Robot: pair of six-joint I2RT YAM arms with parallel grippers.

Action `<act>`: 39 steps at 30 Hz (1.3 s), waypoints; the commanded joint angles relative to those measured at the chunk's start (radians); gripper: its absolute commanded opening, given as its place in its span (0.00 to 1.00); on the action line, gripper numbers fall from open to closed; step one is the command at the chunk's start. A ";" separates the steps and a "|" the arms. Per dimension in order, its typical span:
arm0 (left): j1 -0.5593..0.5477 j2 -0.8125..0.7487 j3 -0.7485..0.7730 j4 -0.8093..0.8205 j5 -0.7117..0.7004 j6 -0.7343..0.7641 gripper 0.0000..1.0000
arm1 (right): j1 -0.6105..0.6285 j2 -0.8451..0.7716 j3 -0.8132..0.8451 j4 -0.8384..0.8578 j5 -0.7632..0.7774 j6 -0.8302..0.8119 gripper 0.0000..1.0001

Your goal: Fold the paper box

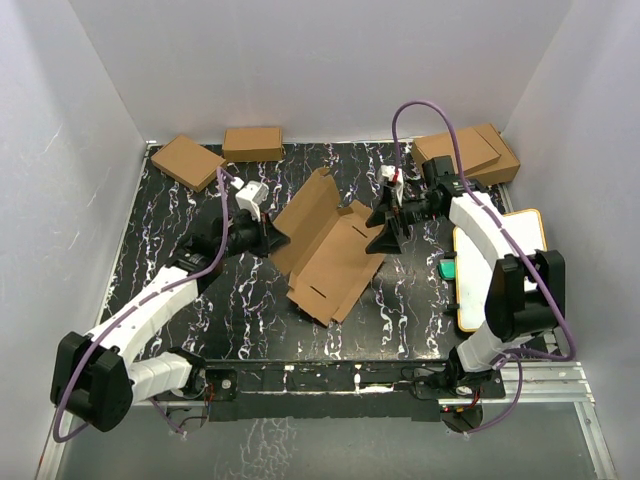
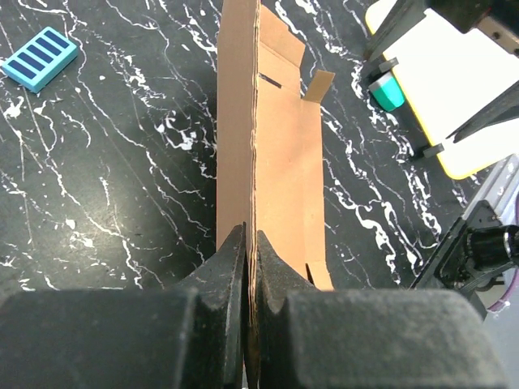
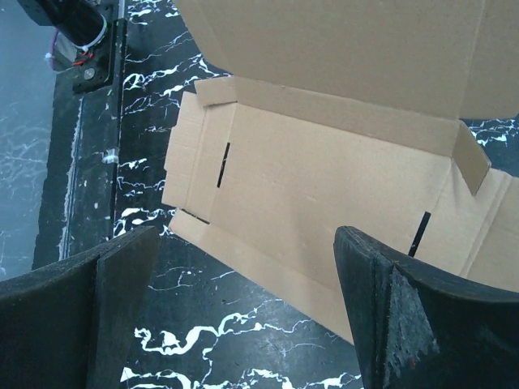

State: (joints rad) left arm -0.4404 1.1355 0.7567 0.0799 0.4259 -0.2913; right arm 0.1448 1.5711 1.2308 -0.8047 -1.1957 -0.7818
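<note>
The paper box (image 1: pixel 328 255) lies partly unfolded in the middle of the black marbled table, its base flat and its long left panel raised upright. My left gripper (image 1: pixel 272 240) is shut on the edge of that raised panel. In the left wrist view the cardboard sheet (image 2: pixel 280 154) runs edge-on between the two closed fingertips (image 2: pixel 235 251). My right gripper (image 1: pixel 391 228) hovers at the box's right side, open with nothing between its fingers. In the right wrist view the box's flat base and slots (image 3: pixel 324 178) lie just beyond the spread fingers (image 3: pixel 389 300).
Two small brown boxes (image 1: pixel 188 161) (image 1: pixel 252 143) sit at the back left. Stacked larger brown boxes (image 1: pixel 470 152) stand at the back right. A yellow-rimmed white tray (image 1: pixel 520 232) with a teal object (image 1: pixel 447 268) lies on the right. A blue striped block (image 2: pixel 39 58) rests on the table.
</note>
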 commanded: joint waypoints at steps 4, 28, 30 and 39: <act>0.003 -0.089 -0.047 0.123 0.045 -0.060 0.00 | -0.002 0.062 0.105 -0.080 -0.078 -0.165 0.99; 0.014 -0.129 -0.059 0.156 0.071 -0.069 0.00 | -0.108 -0.007 0.020 0.302 0.102 0.221 0.99; 0.014 -0.126 -0.040 0.131 0.077 -0.046 0.00 | -0.120 0.036 0.067 0.285 0.102 0.245 0.99; 0.015 -0.109 0.035 0.044 0.108 0.041 0.00 | -0.142 0.251 0.255 0.163 0.128 0.243 0.99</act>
State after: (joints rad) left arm -0.4313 1.0309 0.7250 0.1501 0.4896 -0.3042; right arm 0.0078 1.7737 1.4387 -0.6113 -1.0447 -0.5423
